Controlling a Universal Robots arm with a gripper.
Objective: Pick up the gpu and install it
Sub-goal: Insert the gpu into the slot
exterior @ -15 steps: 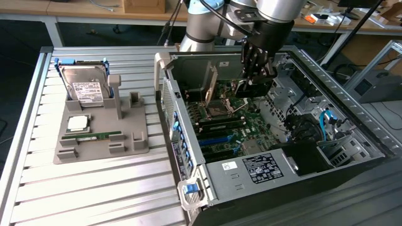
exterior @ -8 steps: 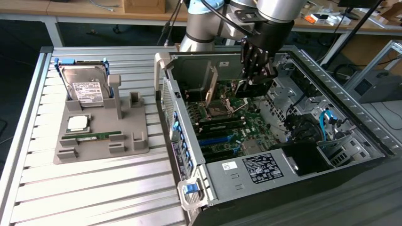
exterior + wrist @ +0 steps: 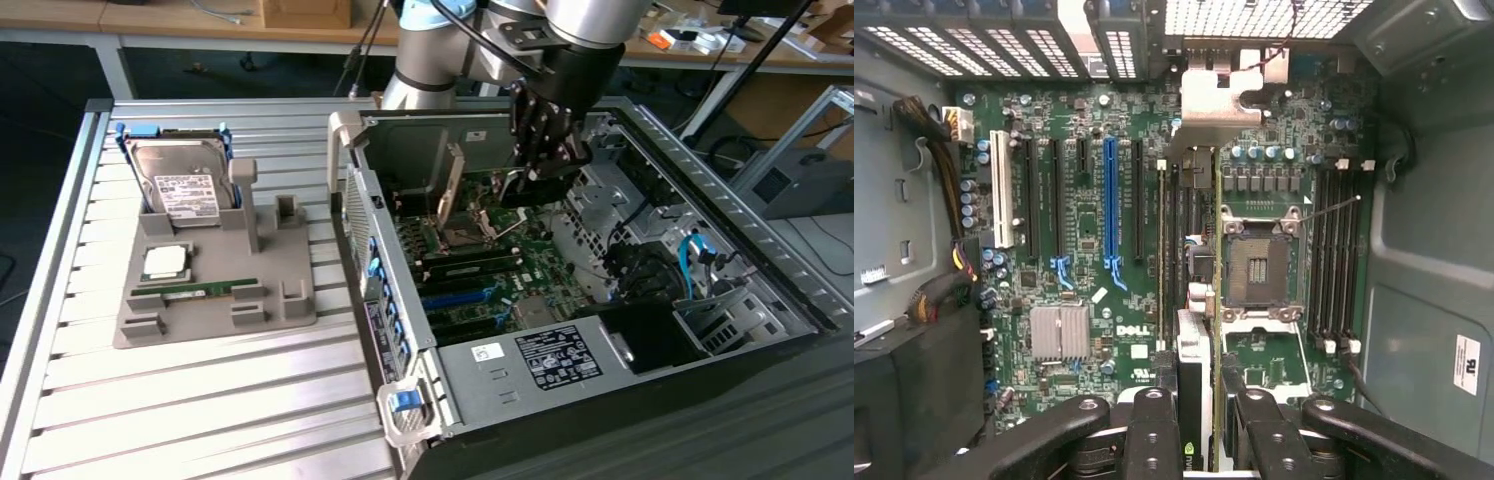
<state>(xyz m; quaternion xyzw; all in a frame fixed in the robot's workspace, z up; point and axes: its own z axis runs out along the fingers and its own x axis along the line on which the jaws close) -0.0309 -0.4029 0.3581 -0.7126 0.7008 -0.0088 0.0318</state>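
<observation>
The black multi-fingered gripper (image 3: 1204, 412) is clamped narrowly on the thin dark gpu card (image 3: 1202, 230), fingers (image 3: 1154, 425) on either side. The card sits edge-on inside the open black computer case (image 3: 767, 270), over the green motherboard (image 3: 1084, 230). It lies between the long expansion slots and the square processor socket (image 3: 1259, 268), silver bracket towards the vented wall.

Slatted metal table (image 3: 200, 400), wooden desks (image 3: 174, 20) behind.

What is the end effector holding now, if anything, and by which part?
The gpu, clamped by the end effector on its two flat faces, at the edge away from the motherboard.
</observation>
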